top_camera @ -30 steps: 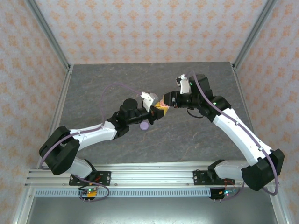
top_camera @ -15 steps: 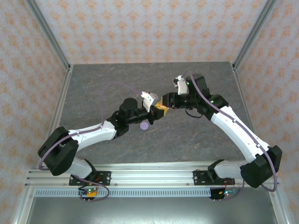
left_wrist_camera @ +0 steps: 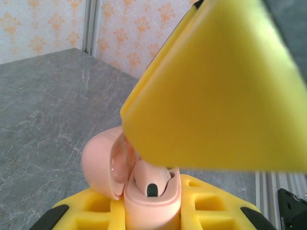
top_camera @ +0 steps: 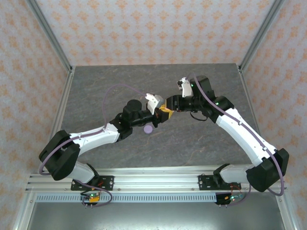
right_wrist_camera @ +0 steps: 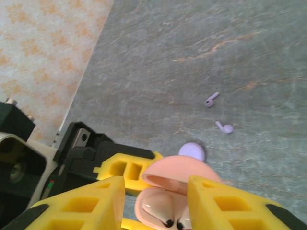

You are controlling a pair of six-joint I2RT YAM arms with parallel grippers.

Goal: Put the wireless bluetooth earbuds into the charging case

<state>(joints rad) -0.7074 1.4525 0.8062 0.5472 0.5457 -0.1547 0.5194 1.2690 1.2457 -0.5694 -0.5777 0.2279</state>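
Orange-flowered wallpaper (top_camera: 144, 28) closes in a grey marbled table (top_camera: 120, 81), with an aluminium rail (top_camera: 158, 181) along its near edge. The two arms reach inward and meet above the middle of the table. The left gripper (top_camera: 161, 116) is clamped on the pink charging case (left_wrist_camera: 152, 206), which it holds off the table with the lid (left_wrist_camera: 98, 163) standing open. The right gripper (right_wrist_camera: 156, 184) hovers at the case with its yellow fingers (right_wrist_camera: 86, 203) spread to either side of the lid. One of those fingers blocks much of the left wrist view. A round lilac case (top_camera: 148, 128) lies on the table near the left gripper, on the side toward the arm bases. A pink earbud (left_wrist_camera: 151, 181) sits inside the pink charging case. Two lilac earbuds (right_wrist_camera: 211, 99) lie loose on the table beyond the lilac case, the second earbud (right_wrist_camera: 224, 127) near the first.
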